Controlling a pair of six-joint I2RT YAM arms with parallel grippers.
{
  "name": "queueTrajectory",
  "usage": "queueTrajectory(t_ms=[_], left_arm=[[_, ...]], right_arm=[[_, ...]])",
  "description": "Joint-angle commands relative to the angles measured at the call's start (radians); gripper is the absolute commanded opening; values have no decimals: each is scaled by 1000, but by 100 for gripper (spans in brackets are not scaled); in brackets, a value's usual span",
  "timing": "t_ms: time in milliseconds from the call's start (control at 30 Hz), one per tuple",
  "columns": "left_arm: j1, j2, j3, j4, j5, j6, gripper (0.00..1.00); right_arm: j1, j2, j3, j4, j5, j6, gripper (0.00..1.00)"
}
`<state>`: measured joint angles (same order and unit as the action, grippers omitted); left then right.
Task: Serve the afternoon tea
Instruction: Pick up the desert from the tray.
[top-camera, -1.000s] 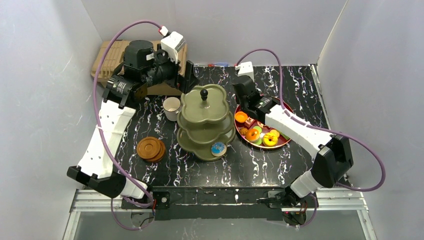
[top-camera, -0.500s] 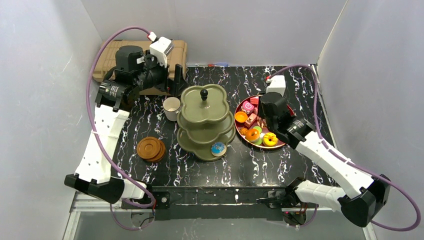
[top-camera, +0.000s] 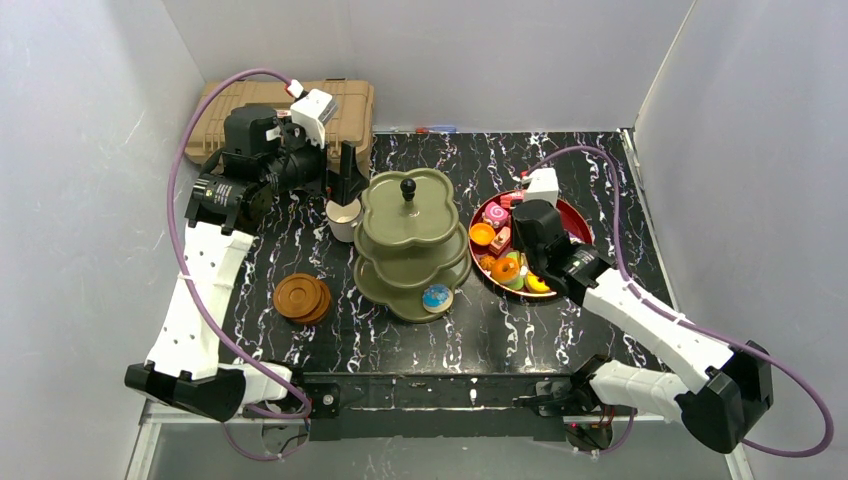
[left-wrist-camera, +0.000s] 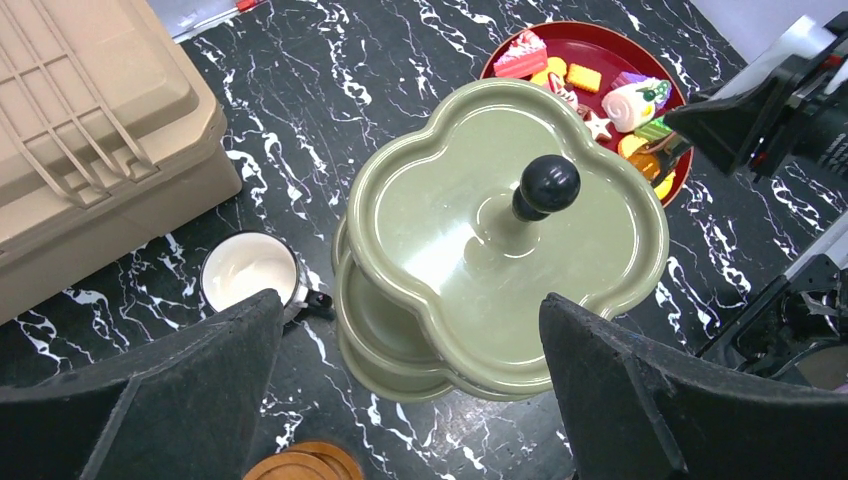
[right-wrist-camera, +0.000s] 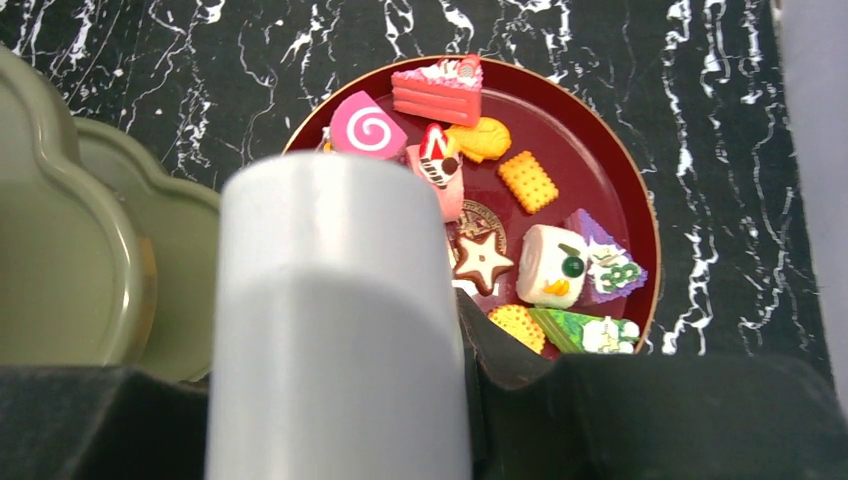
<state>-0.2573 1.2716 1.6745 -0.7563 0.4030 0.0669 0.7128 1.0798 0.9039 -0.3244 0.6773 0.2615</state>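
The olive-green three-tier stand (top-camera: 410, 240) with its black knob (top-camera: 408, 187) stands mid-table and fills the left wrist view (left-wrist-camera: 470, 240). One round pastry (top-camera: 437, 297) lies on its bottom tier. The white mug (top-camera: 343, 215) stands at the stand's left (left-wrist-camera: 248, 272). Stacked wooden saucers (top-camera: 302, 297) lie nearer. Several toy pastries (right-wrist-camera: 545, 265) lie on the dark-red plate. My left gripper (top-camera: 346, 180) hangs open and empty above the mug and stand (left-wrist-camera: 415, 400). My right gripper (top-camera: 517, 258) hovers over the plate; a pale grey cylinder (right-wrist-camera: 340, 320) sits between its fingers. The white-and-blue cup is out of view.
The tan toolbox (top-camera: 270, 110) sits at the far left corner, behind my left arm. The dark-red plate (top-camera: 577, 217) lies right of the stand. White walls close in the table on three sides. My right elbow sticks out at the near right.
My left gripper moved from the stand's far edge toward the mug. My right arm swung its elbow out to the near right, and its gripper came from the plate's far-left edge to over the pastries.
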Motion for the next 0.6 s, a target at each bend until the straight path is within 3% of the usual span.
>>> queueTrajectory(t_ms=[0,133,567], left_arm=[[5,-29,-7,13,30,-3,98],[4,-29,-3,5,26,8,98],[4,-21,8,8,42,-3,98]], right_arm=[[-1,-18,-42,178,-36,6,14],[-1,-38,-97,242,-48,17,22],[-2,-79,-172,275,-58,28,61]])
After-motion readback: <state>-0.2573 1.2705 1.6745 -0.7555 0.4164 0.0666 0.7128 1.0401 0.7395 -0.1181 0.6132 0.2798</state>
